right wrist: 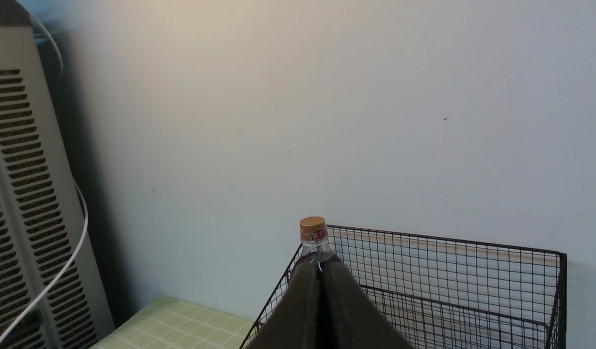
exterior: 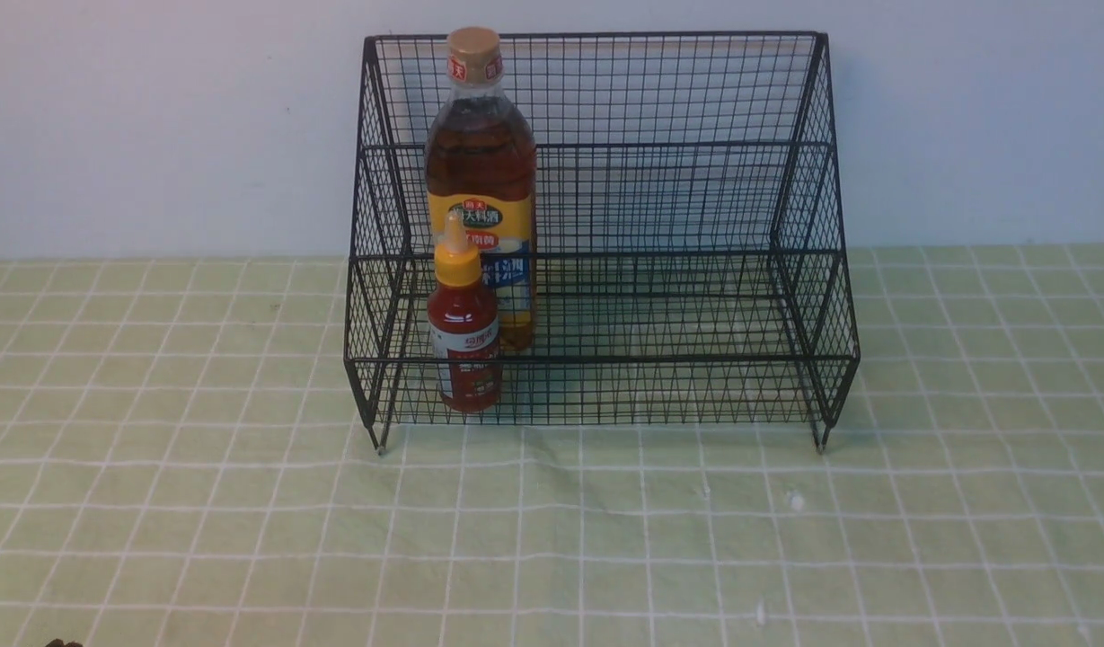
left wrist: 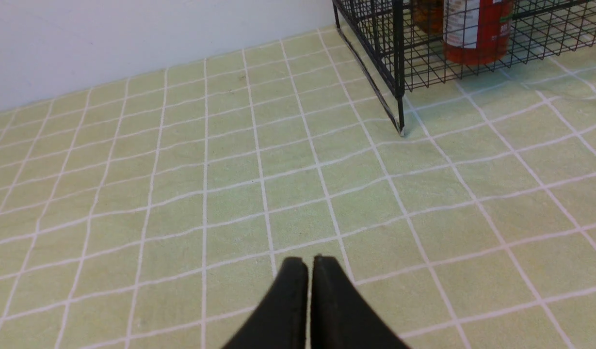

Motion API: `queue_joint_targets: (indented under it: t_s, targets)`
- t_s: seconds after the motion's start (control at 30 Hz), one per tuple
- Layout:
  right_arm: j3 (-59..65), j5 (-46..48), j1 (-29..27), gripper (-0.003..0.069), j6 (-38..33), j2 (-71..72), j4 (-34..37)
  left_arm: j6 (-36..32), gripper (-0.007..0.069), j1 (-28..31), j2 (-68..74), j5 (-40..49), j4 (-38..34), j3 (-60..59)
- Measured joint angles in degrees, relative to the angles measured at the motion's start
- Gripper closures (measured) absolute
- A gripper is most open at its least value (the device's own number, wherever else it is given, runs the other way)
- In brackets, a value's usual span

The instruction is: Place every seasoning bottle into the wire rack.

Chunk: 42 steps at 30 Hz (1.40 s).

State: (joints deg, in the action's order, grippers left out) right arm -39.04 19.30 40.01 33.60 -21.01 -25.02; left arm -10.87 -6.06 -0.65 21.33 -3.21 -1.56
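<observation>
Left gripper [left wrist: 310, 264] shows closed only at its wrist, near rack [left wrist: 399, 72].

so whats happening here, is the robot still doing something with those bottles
Nothing is being handled right now. Both bottles stand upright at the left end of the wire rack: the small red sauce bottle on the lower front tier, the tall amber bottle just behind it. The left gripper and right gripper are shut and empty, away from the bottles.

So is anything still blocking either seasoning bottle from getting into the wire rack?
Nothing visible does: the tall amber bottle and the small red sauce bottle both stand upright inside the wire rack, at its left end, the red one in front.
</observation>
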Motion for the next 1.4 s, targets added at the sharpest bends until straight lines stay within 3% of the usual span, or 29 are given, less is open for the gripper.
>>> queue_joint_targets:
  t_s: [1.13,1.3,1.4]
  targets:
    - [0.0,-0.3,0.0,0.0673,0.0,0.0,0.0,0.0,0.0631,0.0,0.0,0.0,-0.1,0.0]
    - [0.7,-5.3,0.0,0.0673,-0.7,0.0,0.3,0.0,0.0631,0.0,0.0,0.0,-0.1,0.0]
    - [3.0,-14.5,0.0,0.0673,-8.6,0.0,4.4,0.0,0.0631,0.0,0.0,0.0,-0.1,0.0]
